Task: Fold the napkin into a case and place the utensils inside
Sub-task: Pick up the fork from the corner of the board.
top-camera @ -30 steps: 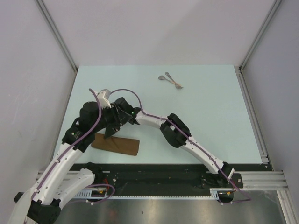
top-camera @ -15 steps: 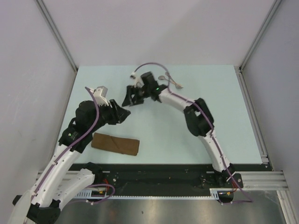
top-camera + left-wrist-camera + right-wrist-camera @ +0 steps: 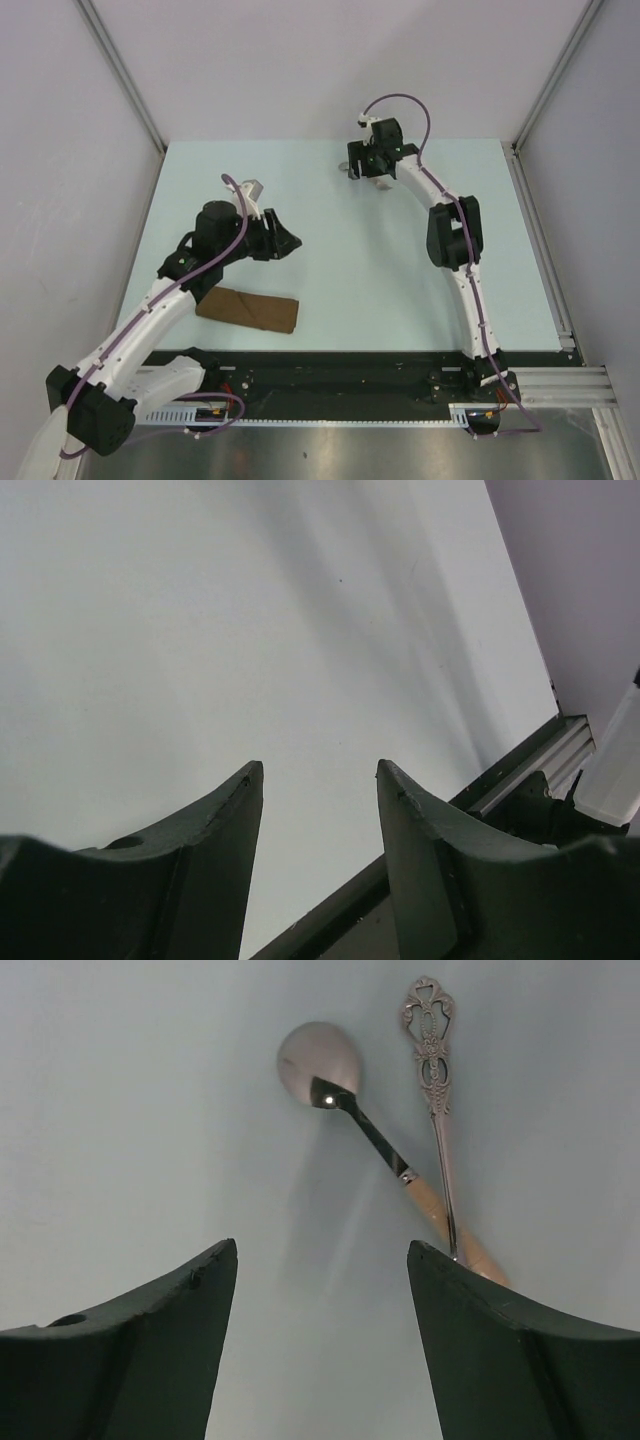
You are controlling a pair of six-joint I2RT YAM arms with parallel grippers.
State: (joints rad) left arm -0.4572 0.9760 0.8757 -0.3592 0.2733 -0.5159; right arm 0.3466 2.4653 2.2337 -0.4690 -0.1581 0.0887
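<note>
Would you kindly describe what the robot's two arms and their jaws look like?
The left arm and right arm have slim white links with black joints; a purple cable runs along each, looping free near the wrist. The left gripper and right gripper carry dark, wedge-shaped jaws tapering to blunt tips.

1 overhead, 2 close wrist views; common ground likely table

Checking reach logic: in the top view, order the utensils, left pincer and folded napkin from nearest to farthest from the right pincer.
1. utensils: far side, just beyond the right pincer.
2. left pincer: mid-table, left.
3. folded napkin: near left edge.
</note>
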